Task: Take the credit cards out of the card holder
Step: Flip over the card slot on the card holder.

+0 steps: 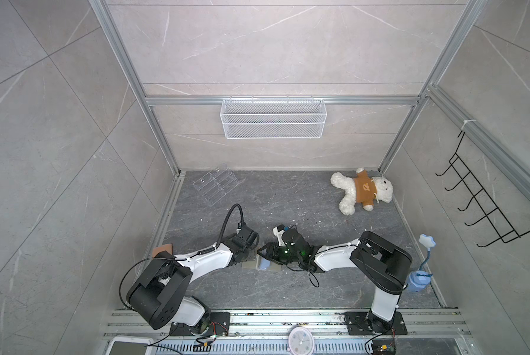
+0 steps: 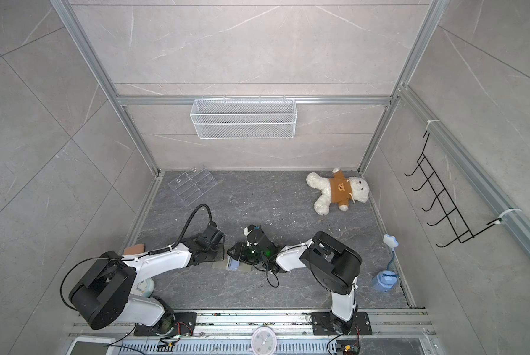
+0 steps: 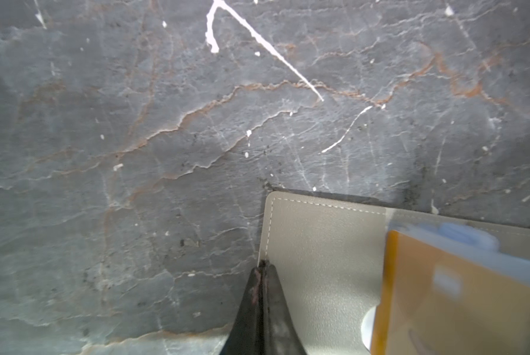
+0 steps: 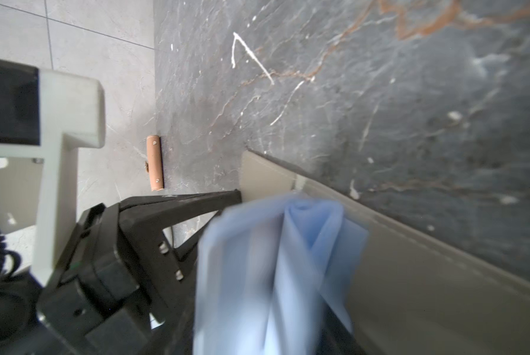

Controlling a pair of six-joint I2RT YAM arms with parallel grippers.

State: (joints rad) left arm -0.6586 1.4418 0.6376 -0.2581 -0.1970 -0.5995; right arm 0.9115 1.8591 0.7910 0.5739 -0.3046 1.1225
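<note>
Lying opened flat near the front middle of the dark stone-patterned table (image 1: pixel 288 199), the card holder (image 3: pixel 325 246) is seen as a grey stitched sheet with its light blue panel (image 4: pixel 288 261) raised off it. One gold-orange credit card (image 3: pixel 442 292) is seen standing up with that panel, lifted away from the grey cover but not yet separated from the holder. Whether more cards are tucked behind it cannot be told.

The left tool (image 3: pixel 262 270) is clenched, with nothing visible between its tips, and its point is set on the stitched edge of the holder, at nine o'clock of the holder in both top views. This is judged to be done so that the light cover is pinned to the table and the whole holder is not dragged along when the card is pulled.

The right tool (image 1: pixel 262 253) is placed at three o'clock, directly over the blue panel. Its jaws are hidden behind the blurred panel in the right wrist view, so it cannot be told whether the panel or card is grasped or the jaws are merely spread around it.

Farther out, a tan-brown wallet (image 1: pixel 164 248) is left at nine o'clock beyond the left arm, a clear acrylic stand (image 1: pixel 216 184) at eleven o'clock and a teddy bear (image 1: pixel 362 190) at two o'clock, all well apart from the work.
</note>
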